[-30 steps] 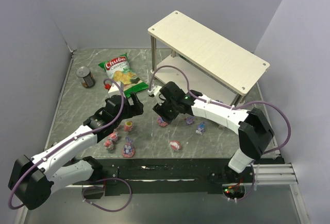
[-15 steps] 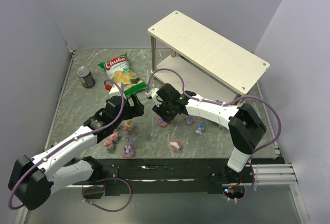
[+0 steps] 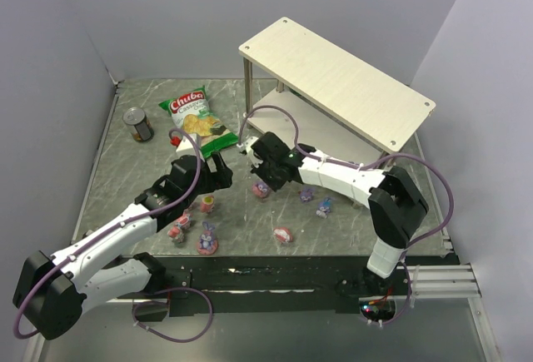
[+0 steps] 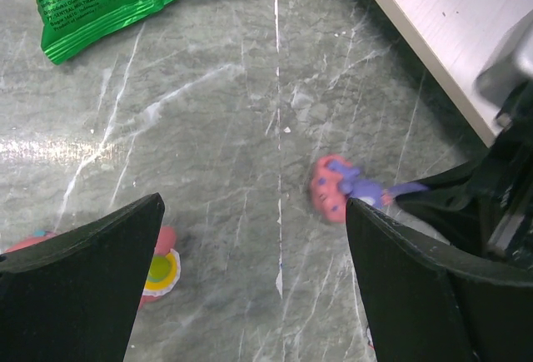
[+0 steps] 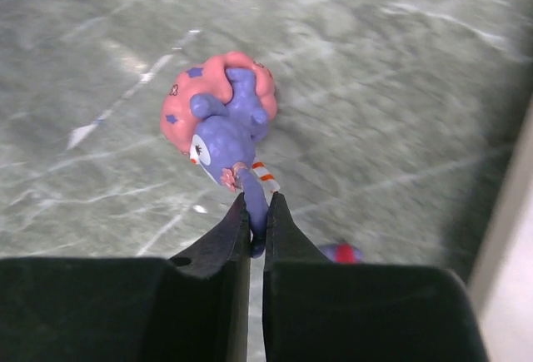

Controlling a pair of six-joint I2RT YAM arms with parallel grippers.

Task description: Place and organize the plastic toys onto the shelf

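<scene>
Right fingers (image 5: pixel 236 233) pinched nearly shut on one long ear of a purple bunny toy (image 5: pixel 225 125). It's tipped on its side with the pink star-dotted base away from the camera. Can't tell from the wrist view whether it's clear of the counter (image 3: pixel 125 187) or just touching. In the top view that's mid-frame, just left of the shelf (image 3: pixel 333 79). Left fingers (image 4: pixel 83 270) spread wide, holding nothing, hovering over bare counter left of that toy, with a pink-and-yellow toy (image 4: pixel 160 269) under the lower-left finger. Progress: looks like the very start. No toy visible on the top board, and the exposed strip of the lower board (image 3: pixel 321 133) shows none either, though most of that tier is hidden. The other toys sit on the counter: two small purple ones (image 3: pixel 307 195) just right of the grasp, a red-pink one (image 3: pixel 284 234) lower centre, and a red one (image 3: pixel 179 227) and another bunny (image 3: pixel 206 240) lower left. So every placement is left to do, plus the arranging. Materials: toys are glossy hard plastic, rounded, with thin ears, so the grip is narrow and could pivot. Shelf is flat pale wood on thin metal posts. Counter is smooth grey-green marble pattern, reflective. Crinkly green chip bag (image 3: pixel 196 116) and dark can (image 3: pixel 138 124) upper left, not part of the job.
</scene>
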